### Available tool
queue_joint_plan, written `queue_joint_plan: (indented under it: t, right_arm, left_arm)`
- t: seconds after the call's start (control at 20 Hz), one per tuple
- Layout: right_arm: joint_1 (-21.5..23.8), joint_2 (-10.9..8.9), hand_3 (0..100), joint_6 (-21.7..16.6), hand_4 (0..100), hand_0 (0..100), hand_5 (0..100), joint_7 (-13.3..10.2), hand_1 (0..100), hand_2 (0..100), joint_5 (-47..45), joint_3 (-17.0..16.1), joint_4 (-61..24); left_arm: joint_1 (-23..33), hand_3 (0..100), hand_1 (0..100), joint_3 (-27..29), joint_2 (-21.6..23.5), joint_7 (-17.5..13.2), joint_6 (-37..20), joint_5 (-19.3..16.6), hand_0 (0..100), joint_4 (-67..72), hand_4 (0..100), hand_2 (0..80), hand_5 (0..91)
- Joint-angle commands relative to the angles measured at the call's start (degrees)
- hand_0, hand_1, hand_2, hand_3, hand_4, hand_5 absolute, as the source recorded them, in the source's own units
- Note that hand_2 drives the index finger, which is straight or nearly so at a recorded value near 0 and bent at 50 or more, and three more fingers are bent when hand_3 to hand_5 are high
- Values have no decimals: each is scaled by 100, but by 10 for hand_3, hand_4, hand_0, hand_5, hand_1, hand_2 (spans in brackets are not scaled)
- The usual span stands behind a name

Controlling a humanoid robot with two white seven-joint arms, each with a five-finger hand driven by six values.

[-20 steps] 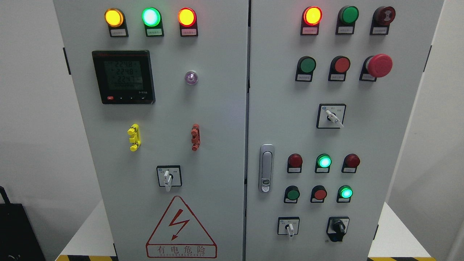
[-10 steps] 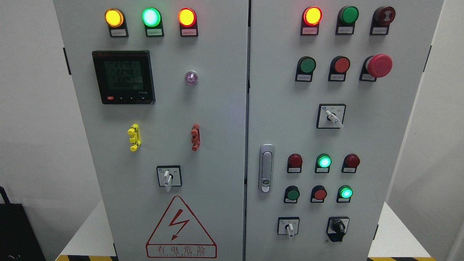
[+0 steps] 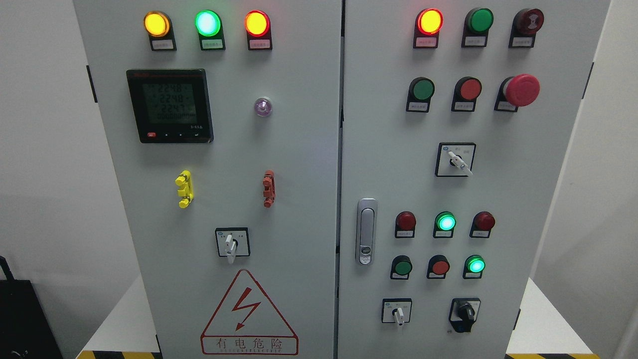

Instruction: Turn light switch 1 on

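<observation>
The cabinet (image 3: pixel 309 149) runs past the top and bottom edges. The print on the small labels (image 3: pixel 425 42) under its lamps and buttons is too small to read, so which control is switch 1 cannot be told. A black object (image 3: pixel 20 319) is cut off at the lower left corner.

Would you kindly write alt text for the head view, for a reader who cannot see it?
A grey two-door electrical cabinet fills the view, with no robot hand visible. The left door carries three lit lamps, a digital meter and a warning triangle; the right door has buttons, a red emergency stop and rotary switches.
</observation>
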Motion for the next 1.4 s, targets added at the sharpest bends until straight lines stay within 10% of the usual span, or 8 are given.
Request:
queue_joint_plan:
  t: [0.0,0.5,1.35]
  right_arm:
    - [0,1,0,0,0,0,0,4,0,0,0,-5,0]
    - [0,1,0,0,0,0,0,4,0,0,0,-5,0]
    - [0,1,0,0,0,0,0,4,0,0,0,-5,0]
  left_arm:
    - [42,508,173,354,152,-100,-53,197,353,-2952,625,241,348]
    - [-361,566,227,-181,55,-215,667,135,249,-4834,675,317,423]
    - [-1522,701,366,-1666,-419,1005,1598,-523,162,-5020,818,421,657]
